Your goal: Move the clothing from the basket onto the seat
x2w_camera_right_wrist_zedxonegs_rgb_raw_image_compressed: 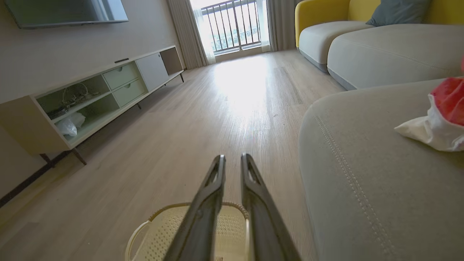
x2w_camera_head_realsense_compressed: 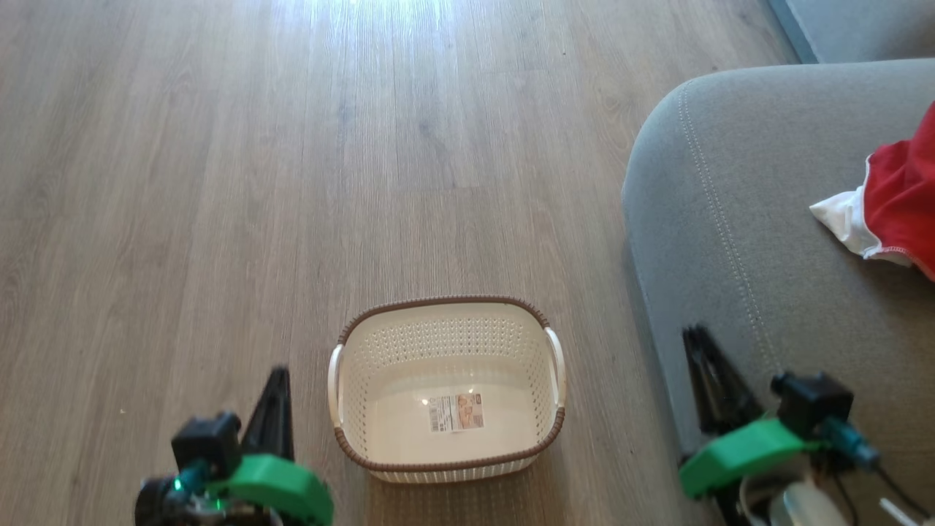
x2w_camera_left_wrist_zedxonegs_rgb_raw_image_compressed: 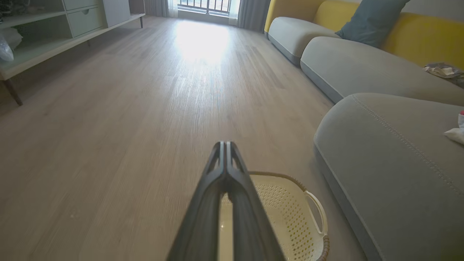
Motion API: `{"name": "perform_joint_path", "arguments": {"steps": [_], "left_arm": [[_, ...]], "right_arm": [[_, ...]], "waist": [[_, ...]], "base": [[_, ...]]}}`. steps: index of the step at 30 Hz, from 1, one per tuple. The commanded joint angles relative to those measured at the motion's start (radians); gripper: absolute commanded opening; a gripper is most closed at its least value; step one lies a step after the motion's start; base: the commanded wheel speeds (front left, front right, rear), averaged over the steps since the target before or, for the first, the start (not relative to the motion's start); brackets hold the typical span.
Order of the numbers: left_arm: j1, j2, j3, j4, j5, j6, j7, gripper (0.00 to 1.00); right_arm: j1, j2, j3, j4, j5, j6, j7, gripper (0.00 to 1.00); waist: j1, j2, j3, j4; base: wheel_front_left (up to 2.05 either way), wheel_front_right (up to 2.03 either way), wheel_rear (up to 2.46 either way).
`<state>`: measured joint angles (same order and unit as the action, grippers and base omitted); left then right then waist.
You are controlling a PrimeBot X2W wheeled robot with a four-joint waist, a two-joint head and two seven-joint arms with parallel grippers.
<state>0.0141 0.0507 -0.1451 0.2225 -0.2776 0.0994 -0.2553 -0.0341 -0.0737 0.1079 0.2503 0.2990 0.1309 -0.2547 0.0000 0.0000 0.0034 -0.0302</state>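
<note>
Basket [x2w_camera_head_realsense_compressed: 438,343] on floor [x2w_camera_head_realsense_compressed: 292,183] beside seat [x2w_camera_head_realsense_compressed: 767,219], empty except bottom sticker [x2w_camera_head_realsense_compressed: 456,412]. Red clothing [x2w_camera_head_realsense_compressed: 902,197] with white trim lies on seat, cut off by edge of head view; can't tell if one piece or two. Left gripper [x2w_camera_left_wrist_zedxonegs_rgb_raw_image_compressed: 225,145]: jaws pressed together, holding nothing. Right gripper [x2w_camera_right_wrist_zedxonegs_rgb_raw_image_compressed: 232,157]: narrow gap, holding nothing. Task looks done, nothing left to move.

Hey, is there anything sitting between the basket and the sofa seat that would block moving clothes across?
Nothing visible does. Bare floor separates the basket from the seat. The basket looks empty, and red clothing already lies on the seat.
</note>
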Motion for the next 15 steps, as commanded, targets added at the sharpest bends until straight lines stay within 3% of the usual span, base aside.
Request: {"name": "perform_joint_path", "arguments": {"steps": [1, 15], "left_arm": [[0.002, 0.000, 0.002, 0.005, -0.012, -0.002, 0.003, 0.00], [-0.013, 0.001, 0.030, 0.008, -0.162, -0.028, 0.044, 0.00]], "right_arm": [[0.003, 0.000, -0.001, 0.003, 0.012, 0.000, 0.002, 0.00], [-0.005, -0.003, -0.019, 0.003, 0.165, 0.000, 0.038, 0.00]], "waist": [[0.0000, 0.0000, 0.000, 0.000], [0.0000, 0.0000, 0.000, 0.004]], "base": [[0.00, 0.00, 0.00], [0.00, 0.00, 0.00]]}}
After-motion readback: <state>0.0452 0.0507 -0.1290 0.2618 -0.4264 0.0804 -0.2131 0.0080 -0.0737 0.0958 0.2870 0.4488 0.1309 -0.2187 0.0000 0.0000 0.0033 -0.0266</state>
